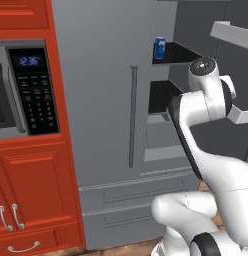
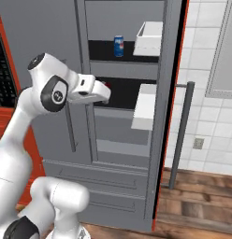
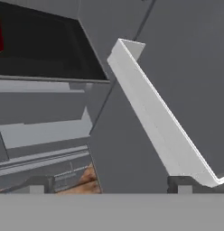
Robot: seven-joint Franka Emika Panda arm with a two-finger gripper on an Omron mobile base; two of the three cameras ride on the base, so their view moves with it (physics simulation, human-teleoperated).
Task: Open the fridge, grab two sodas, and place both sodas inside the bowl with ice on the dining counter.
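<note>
Looking from the left, we see a built-in microwave (image 1: 21, 90) set in red cabinets (image 1: 36, 195) with silver handles, and just beside it the fridge (image 1: 106, 100) — its left door shut, with a long vertical bar handle (image 1: 132, 117) running down it. Further right the fridge's right door (image 2: 167, 112) stands swung open, so the black shelves inside show. On the upper shelf the blue soda (image 1: 159, 48) stands upright near the left wall of the compartment; from the right base view the same can sits just left of a white door bin (image 2: 150, 39). On the shelf below, a sliver of the red soda (image 2: 107, 85) peeks out past our hand; in the hand view it is a red patch at the far left edge, too cropped to read more.

Our gripper (image 3: 107, 184) sits at the height of that lower shelf, in front of the open compartment, with the arm's wrist bent toward it. Its two dark fingertips (image 3: 39, 184) stand wide apart at the bottom of the hand view, with nothing between them — we hold no can. Ahead of the fingers on the right a lower white door bin (image 3: 163, 122) slants across the view. At the far right of the right base view, the open door's bar handle (image 2: 182, 135) stands before a white tiled wall (image 2: 202, 93) and wood floor (image 2: 197, 196).
</note>
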